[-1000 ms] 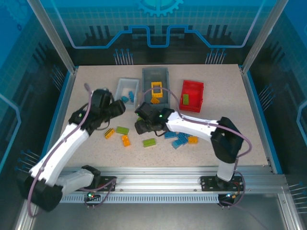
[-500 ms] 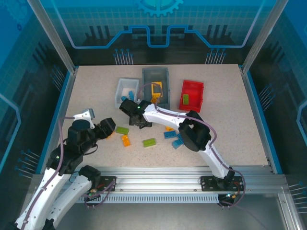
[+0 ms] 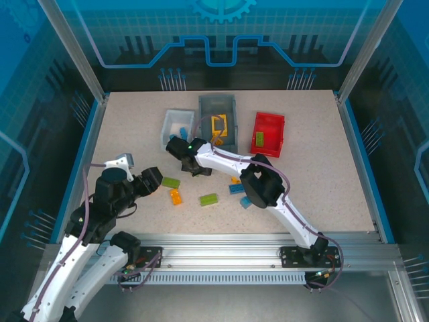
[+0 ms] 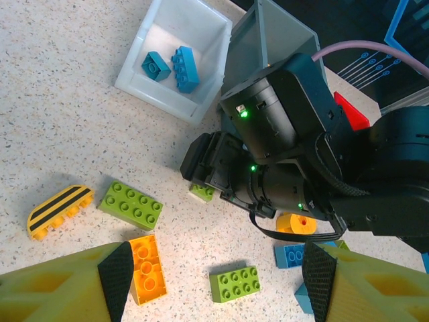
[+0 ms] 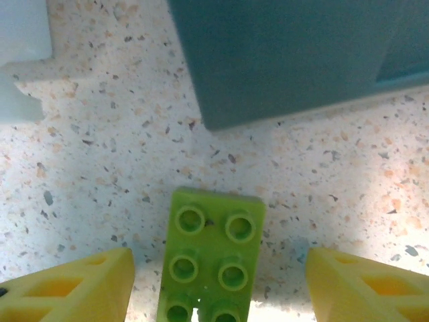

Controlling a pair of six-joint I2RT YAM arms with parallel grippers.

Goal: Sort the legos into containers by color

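- The right gripper point(image 5: 219, 263) hangs low over the table point(image 3: 322, 174), its yellow fingers point(image 5: 80, 285) spread wide on either side of a green brick point(image 5: 211, 258); nothing is clamped.
- That brick lies flat, studs up, just beside the near corner of the grey bin point(image 5: 301, 54), with the white bin point(image 5: 20, 40) close on the other side.
- The left gripper point(image 4: 218, 272) hovers nearby, fingers apart and empty, over an orange brick point(image 4: 149, 268), a striped piece point(image 4: 60, 209) and a long green brick point(image 4: 131, 204).
- Sorting looks partly done: blue bricks point(image 4: 184, 67) sit in the white bin, a yellow frame point(image 3: 219, 125) in the grey one, and a green piece point(image 3: 259, 138) in the red bin point(image 3: 268, 134).
- The brick sits a little askew between the fingers, so closing on it could spin it or squeeze it out.
- A finger coming down this near the grey bin could catch its wall and shove it.
- The arms work close together; a reach by the left gripper could strike the right wrist.
- The way to the red bin likely crosses the grey bin, and a weak grip could drop green among yellow.
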